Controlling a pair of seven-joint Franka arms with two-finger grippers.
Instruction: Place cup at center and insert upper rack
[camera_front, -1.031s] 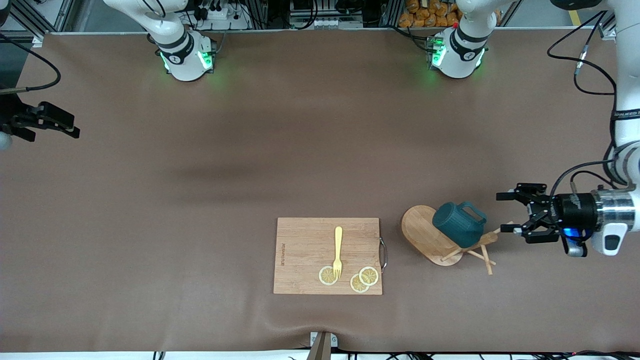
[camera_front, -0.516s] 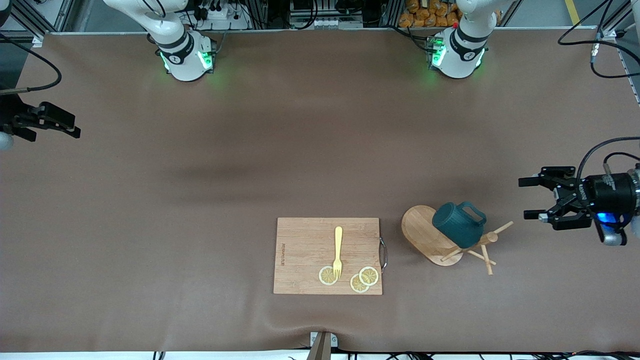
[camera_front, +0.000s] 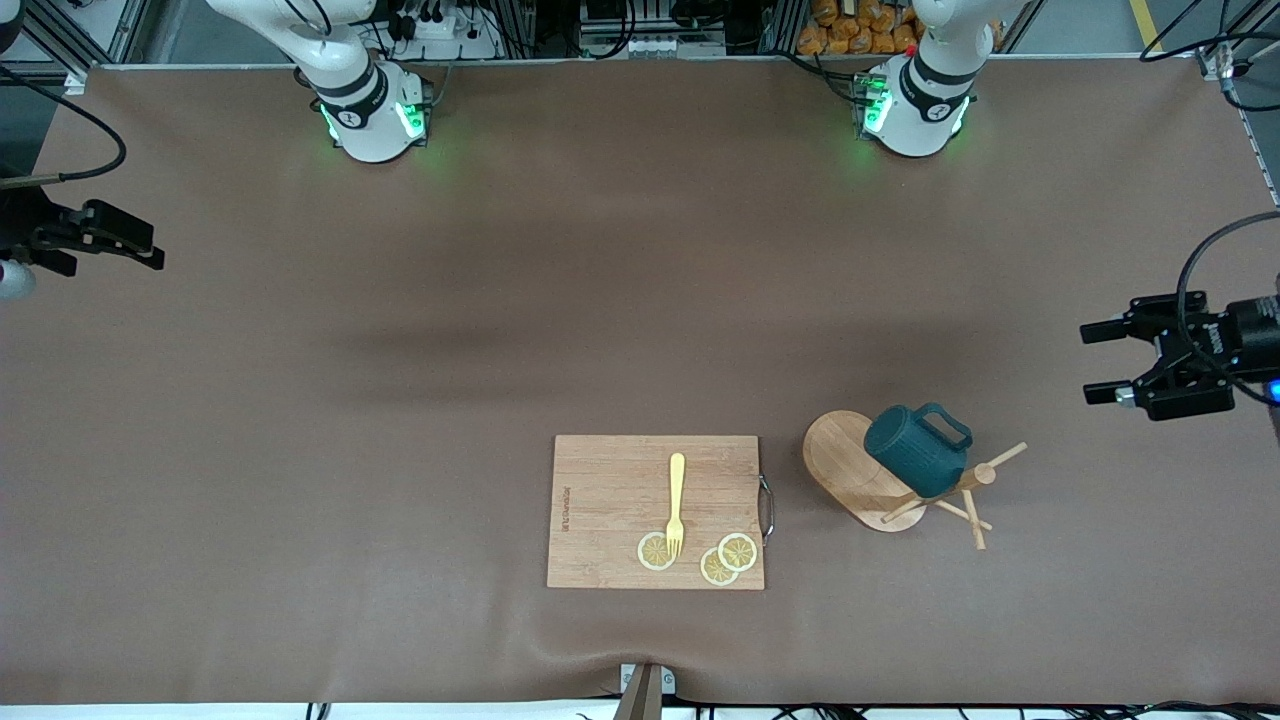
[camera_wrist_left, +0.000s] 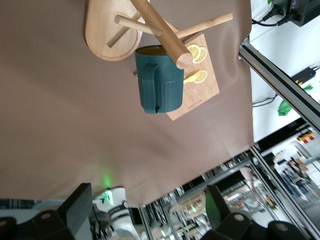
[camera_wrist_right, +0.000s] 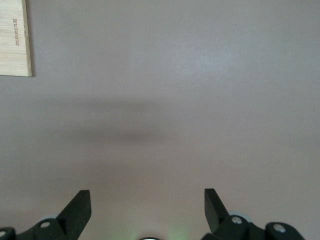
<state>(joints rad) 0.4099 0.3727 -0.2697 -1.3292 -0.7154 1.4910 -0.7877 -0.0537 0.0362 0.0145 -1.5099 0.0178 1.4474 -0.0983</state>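
Observation:
The upper rack (camera_front: 848, 468), a light wooden mug tree, stands upright beside the cutting board, toward the left arm's end of the table. Its post (camera_front: 962, 484) points up, its pegs to different sides. The dark teal ribbed cup (camera_front: 915, 450) sits over a peg, mouth toward the post. The left wrist view shows the cup (camera_wrist_left: 159, 82) hanging beside the post (camera_wrist_left: 161, 31). My left gripper (camera_front: 1092, 361) hovers open and empty over the table, apart from the pegs. My right gripper (camera_front: 148, 250) waits open over the table's edge at the right arm's end.
A rectangular wooden cutting board (camera_front: 600, 510) lies nearer the front camera at mid-table, carrying a yellow fork (camera_front: 676, 500) and three lemon slices (camera_front: 738, 551). A metal handle (camera_front: 768, 508) sticks out toward the rack. Cables hang by the left arm.
My left gripper has drawn back from the rack's pegs toward the left arm's end of the table, still open. Cup, rack and right arm have stayed put.

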